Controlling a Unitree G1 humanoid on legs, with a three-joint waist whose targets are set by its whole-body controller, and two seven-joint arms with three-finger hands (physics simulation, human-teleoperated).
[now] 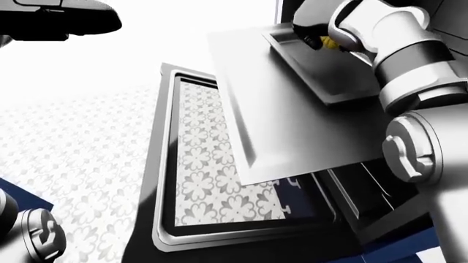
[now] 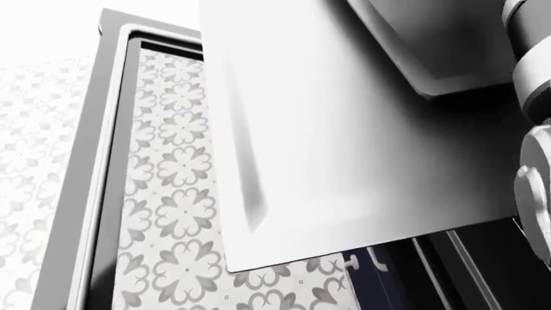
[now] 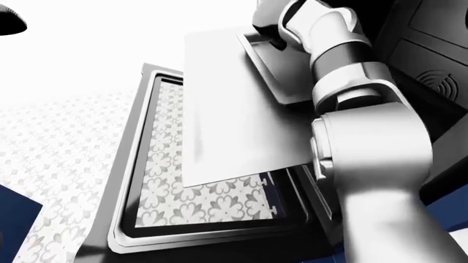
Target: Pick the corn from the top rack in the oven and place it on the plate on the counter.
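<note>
The right hand (image 1: 316, 34) reaches the yellow corn cob (image 1: 331, 43) on the pulled-out grey metal oven tray (image 1: 322, 71); whether its fingers grip cannot be told. Lifting and plating remain.

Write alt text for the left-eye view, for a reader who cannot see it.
The robot's right hand reaches onto a grey tray at the view's top right, beside the yellow corn. The tray sits on a pale oven rack pulled out over the open oven door, whose glass shows patterned floor tiles. Whether the fingers grip the corn cannot be told.
</note>
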